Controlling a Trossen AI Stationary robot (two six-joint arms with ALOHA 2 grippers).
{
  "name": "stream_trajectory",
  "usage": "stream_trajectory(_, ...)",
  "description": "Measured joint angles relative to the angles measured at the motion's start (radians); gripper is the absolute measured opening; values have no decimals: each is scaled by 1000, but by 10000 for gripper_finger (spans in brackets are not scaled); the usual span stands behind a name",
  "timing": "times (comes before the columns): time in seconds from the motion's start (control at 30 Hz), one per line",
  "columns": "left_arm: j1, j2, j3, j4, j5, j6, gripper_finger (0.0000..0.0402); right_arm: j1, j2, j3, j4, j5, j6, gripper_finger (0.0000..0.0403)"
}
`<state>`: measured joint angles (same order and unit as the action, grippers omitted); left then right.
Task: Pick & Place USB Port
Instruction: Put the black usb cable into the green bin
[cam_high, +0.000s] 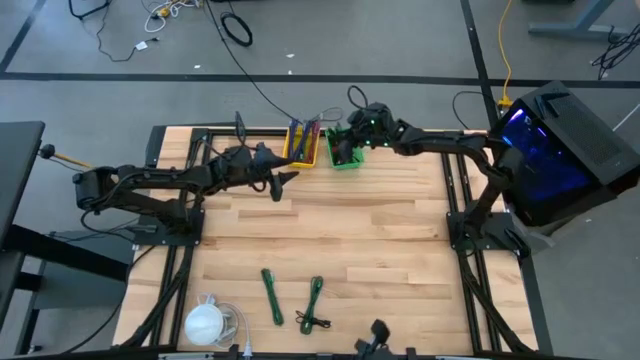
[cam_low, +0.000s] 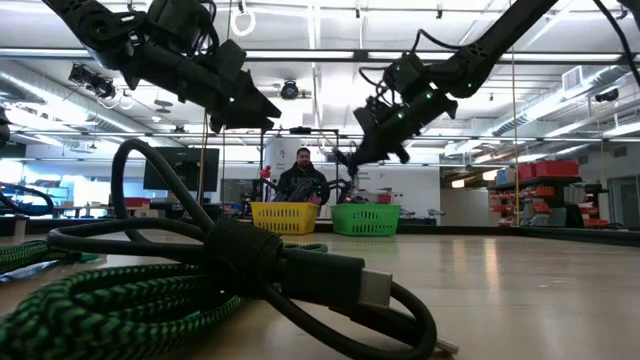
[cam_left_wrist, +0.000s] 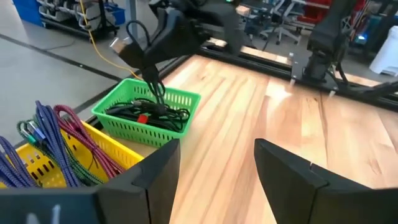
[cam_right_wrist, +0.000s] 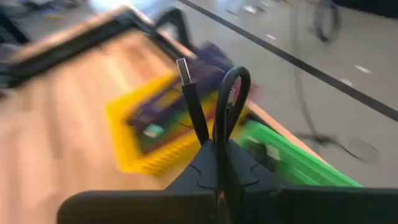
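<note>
At the top centre of the high view, two small baskets stand side by side near the far edge of the wooden worktop (cam_high: 330, 220): a yellow basket (cam_high: 303, 152) on the left and a green basket (cam_high: 345, 153) on the right, touching or nearly so. The yellow one holds blue and red braided cables (cam_left_wrist: 59, 134); the green one holds a tangle of black cables (cam_left_wrist: 149, 115).

The right gripper (cam_high: 362, 127) hangs over the green basket, its jaws fully closed on a black USB cable (cam_right_wrist: 208, 109). In the right wrist view the cable rises from between the jaws as a folded loop, with its metal plug (cam_right_wrist: 184, 70) pointing up beside the loop. The left wrist view shows the same cable dangling from that gripper down into the green basket.

The left gripper (cam_high: 282, 182) sits just left of centre in the upper half of the high view, beside the yellow basket and above bare worktop. Its jaws stand about half open and hold nothing.

Along the lower edge of the high view lie two green braided cables (cam_high: 272, 296), a small black cable (cam_high: 316, 322) and a white coiled cable (cam_high: 206, 322). In the low view a person (cam_low: 301, 178) sits beyond the baskets.
</note>
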<state>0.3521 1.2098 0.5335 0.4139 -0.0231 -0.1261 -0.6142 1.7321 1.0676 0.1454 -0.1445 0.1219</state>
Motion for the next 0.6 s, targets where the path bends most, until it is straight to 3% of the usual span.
stream_trajectory(0.4, -4, 0, 0, -3, 1, -2, 211, -64, 0, 0, -187, 127, 29, 1)
stream_trajectory(0.6, -4, 0, 0, -3, 1, -2, 211, -67, 0, 0, -264, 132, 53, 0)
